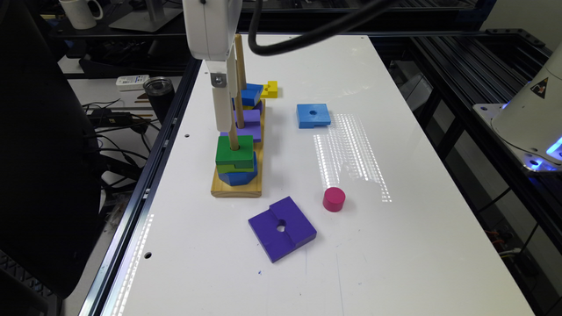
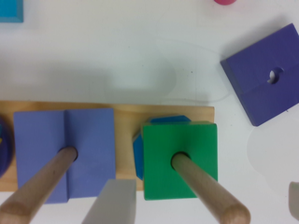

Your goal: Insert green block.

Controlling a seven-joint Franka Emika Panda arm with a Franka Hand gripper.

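Observation:
The green block (image 1: 235, 153) (image 2: 159, 163) sits threaded on the nearest wooden peg (image 1: 233, 134) (image 2: 205, 189), resting on a blue octagonal block (image 1: 237, 177) (image 2: 137, 154). Both are on the wooden base (image 1: 237, 188) (image 2: 126, 114). My gripper (image 1: 225, 116) (image 2: 203, 205) hovers over this peg and is open. One grey finger (image 2: 112, 200) shows beside the green block, and the other is at the edge of the wrist view. Neither touches the block, and nothing is held.
A lavender block (image 1: 248, 120) (image 2: 88, 140) sits on the middle peg, and a blue block (image 1: 251, 94) on the far peg. A yellow block (image 1: 270, 89), a light-blue square (image 1: 313, 115), a purple square (image 1: 282, 228) (image 2: 264, 79) and a pink cylinder (image 1: 334, 199) lie loose on the white table.

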